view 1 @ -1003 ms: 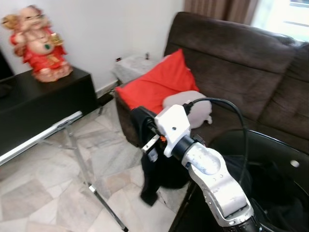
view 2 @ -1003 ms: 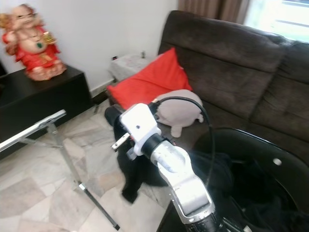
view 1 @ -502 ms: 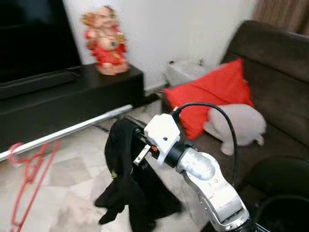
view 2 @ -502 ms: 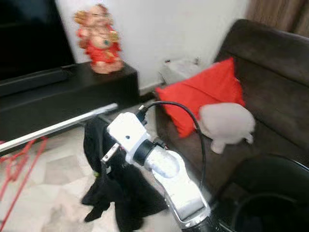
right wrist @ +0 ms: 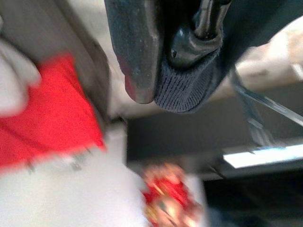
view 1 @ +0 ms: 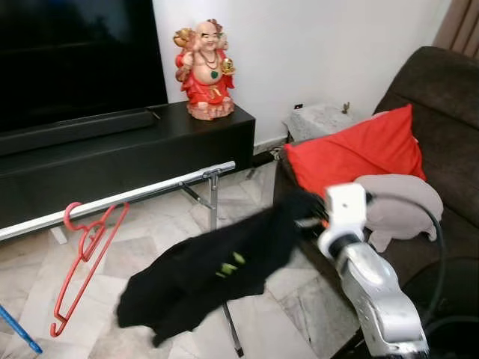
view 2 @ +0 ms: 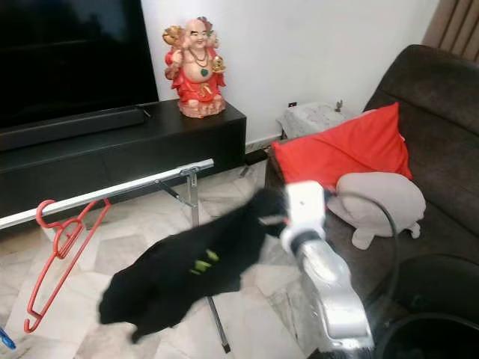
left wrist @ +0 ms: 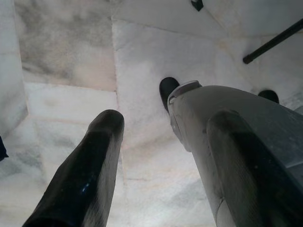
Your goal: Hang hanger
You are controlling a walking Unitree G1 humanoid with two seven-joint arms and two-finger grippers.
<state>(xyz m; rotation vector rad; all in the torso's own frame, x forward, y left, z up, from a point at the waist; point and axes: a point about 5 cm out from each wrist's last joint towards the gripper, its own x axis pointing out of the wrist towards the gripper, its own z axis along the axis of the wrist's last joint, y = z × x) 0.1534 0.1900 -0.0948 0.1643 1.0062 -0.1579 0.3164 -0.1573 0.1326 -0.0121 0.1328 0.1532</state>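
My right gripper [view 1: 304, 215] is shut on the top of a black garment [view 1: 213, 269], held at about the height of the sofa seat. The garment streams out to the left, nearly level and blurred, in front of the rail's stand. In the right wrist view a black finger [right wrist: 135, 52] presses on the ribbed collar [right wrist: 182, 92], with the other dark finger beside it. A silver rail [view 1: 127, 196] runs left from its stand [view 1: 213, 202], and a red hanger [view 1: 84, 250] hangs on it. The left gripper [left wrist: 165, 118] hangs open over the marble floor.
A black TV bench [view 1: 135, 153] with a red and gold figurine [view 1: 204, 71] stands behind the rail. To the right is a brown sofa [view 1: 438, 97] with a red cushion [view 1: 352, 149] and a grey plush toy [view 1: 400, 202]. A blue hanger [view 1: 16, 329] shows at the bottom left.
The camera has turned left, bringing more of the rail and the red hanger into view. The garment, which hung down from the right gripper, now swings out to the left.
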